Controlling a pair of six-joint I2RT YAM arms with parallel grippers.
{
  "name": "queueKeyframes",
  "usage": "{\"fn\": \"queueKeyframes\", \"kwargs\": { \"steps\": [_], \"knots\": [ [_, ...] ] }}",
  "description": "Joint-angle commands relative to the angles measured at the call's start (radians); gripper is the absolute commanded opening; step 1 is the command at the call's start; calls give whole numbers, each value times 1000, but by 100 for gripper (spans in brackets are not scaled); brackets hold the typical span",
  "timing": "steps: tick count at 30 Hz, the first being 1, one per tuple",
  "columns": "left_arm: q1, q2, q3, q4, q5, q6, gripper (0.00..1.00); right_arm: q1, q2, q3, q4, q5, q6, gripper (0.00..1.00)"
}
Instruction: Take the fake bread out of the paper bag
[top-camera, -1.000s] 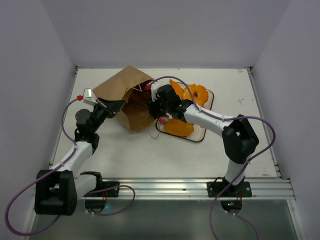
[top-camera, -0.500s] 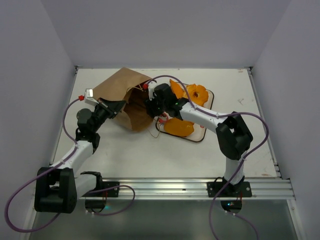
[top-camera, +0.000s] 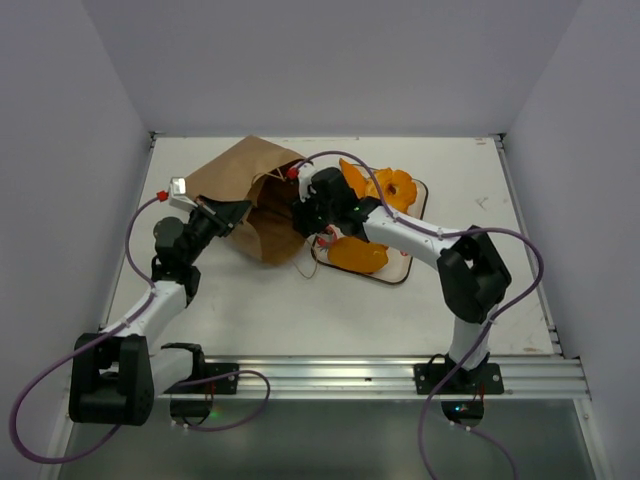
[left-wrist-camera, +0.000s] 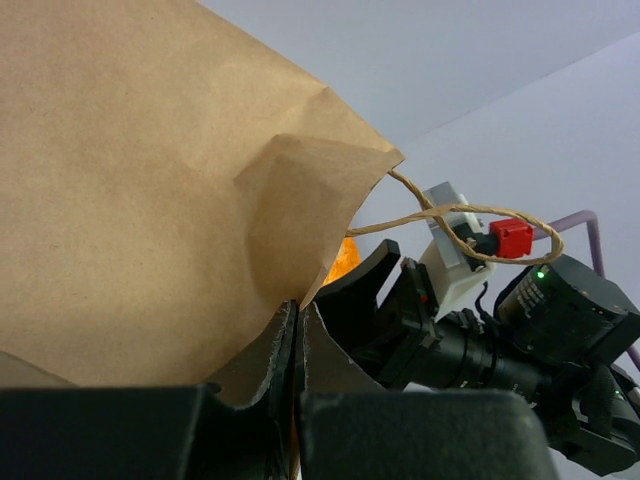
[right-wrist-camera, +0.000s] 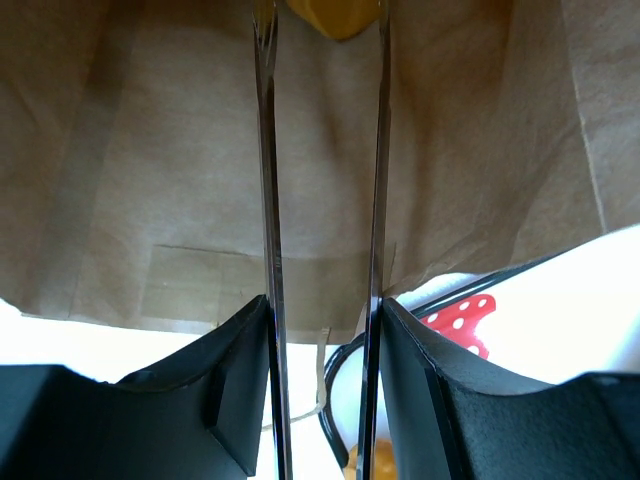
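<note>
Gaping creased brown paper bag (top-camera: 235, 180); glossy bread (right-wrist-camera: 330, 15)

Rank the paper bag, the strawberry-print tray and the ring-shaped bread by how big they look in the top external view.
1. paper bag: largest.
2. strawberry-print tray: somewhat smaller, but partly covered, so the gap is unsure.
3. ring-shaped bread: clearly smallest.
</note>
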Motion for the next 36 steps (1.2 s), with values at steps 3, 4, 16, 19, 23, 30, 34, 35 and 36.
{"fn": "queueKeyframes", "kwargs": {
  "steps": [3, 4, 16, 19, 23, 30, 34, 35, 36],
  "knots": [
    [-12, -5, 13, 72, -9, -2, 2, 5, -88, 27, 26, -13, 11, 47],
    [-13, -8, 13, 72, -11, -4, 2, 5, -88, 27, 25, -13, 14, 47],
    [-13, -29, 16, 28, -49, 39, 1, 2, -195, -59, 19, -4, -16, 47],
    [-12, -23, 18, 29, -57, 42, 1, -2, -221, -86, 17, -4, -26, 47],
    [-12, -14, 22, 31, -58, 44, 1, -12, -253, -118, 17, -12, -33, 46],
    [-12, 0, 22, 54, -35, 29, 2, -15, -214, -96, 9, -39, -15, 46],
    [-12, -9, 21, 51, -25, 24, 2, -15, -161, -60, 9, -53, 13, 46],
    [-12, -9, 21, 51, -23, 19, 2, -13, -140, -44, 8, -53, 23, 46],
    [-12, -11, 19, 54, -22, 13, 2, -13, -129, -34, 5, -55, 28, 45]
  ]
}}
